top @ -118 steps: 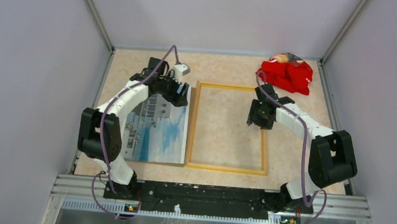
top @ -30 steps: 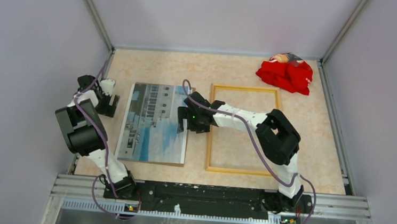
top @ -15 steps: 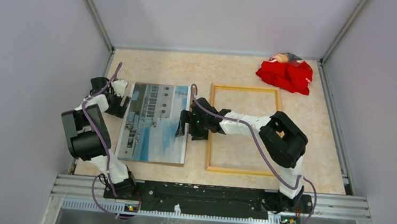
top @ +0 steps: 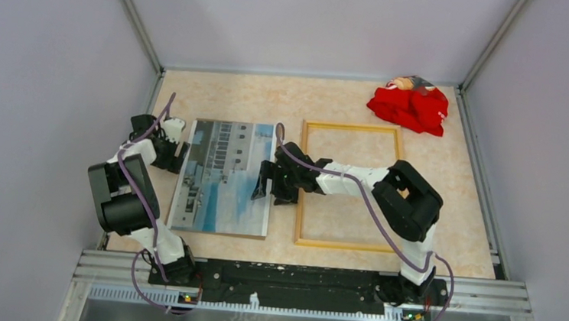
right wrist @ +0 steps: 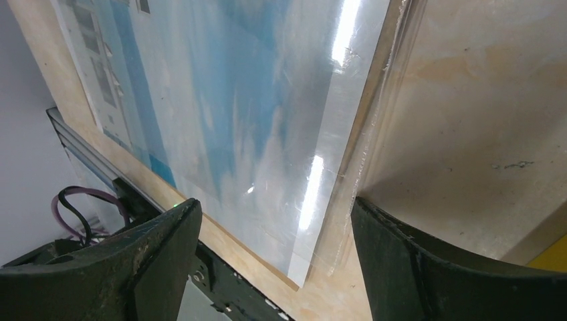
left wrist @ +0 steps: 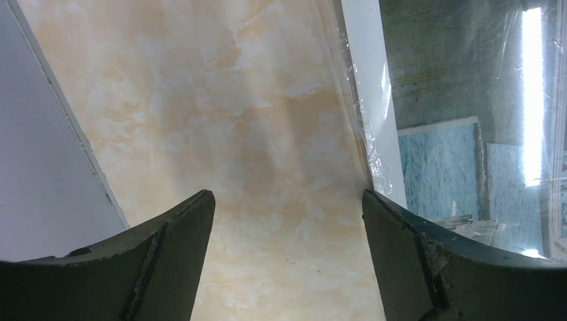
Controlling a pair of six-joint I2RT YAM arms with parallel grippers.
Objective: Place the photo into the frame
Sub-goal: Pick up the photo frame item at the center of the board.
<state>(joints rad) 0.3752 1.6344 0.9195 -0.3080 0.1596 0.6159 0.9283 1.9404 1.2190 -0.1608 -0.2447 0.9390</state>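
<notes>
The photo (top: 223, 175), a white building against blue sky under a clear plastic sleeve, lies flat at the table's left. The empty frame (top: 351, 127) lies flat to its right, a narrow gap between them. My left gripper (top: 177, 154) is open at the photo's upper left edge; in its wrist view the photo's edge (left wrist: 468, 127) passes by the right finger, bare table between the jaws. My right gripper (top: 262, 185) is open over the photo's right edge; its wrist view shows the glossy sleeve (right wrist: 267, 120) between the jaws.
A crumpled red cloth (top: 411, 105) lies in the far right corner. A thin brown board edge (right wrist: 227, 251) shows under the photo's near edge. Grey walls close the table at left, back and right. The black arm rail (top: 287, 279) runs along the near edge.
Since 3.9 s ago the frame has shifted right, away from the photo. My right gripper crossed to the photo's right edge; my left gripper went out left, then returned to its left edge.
</notes>
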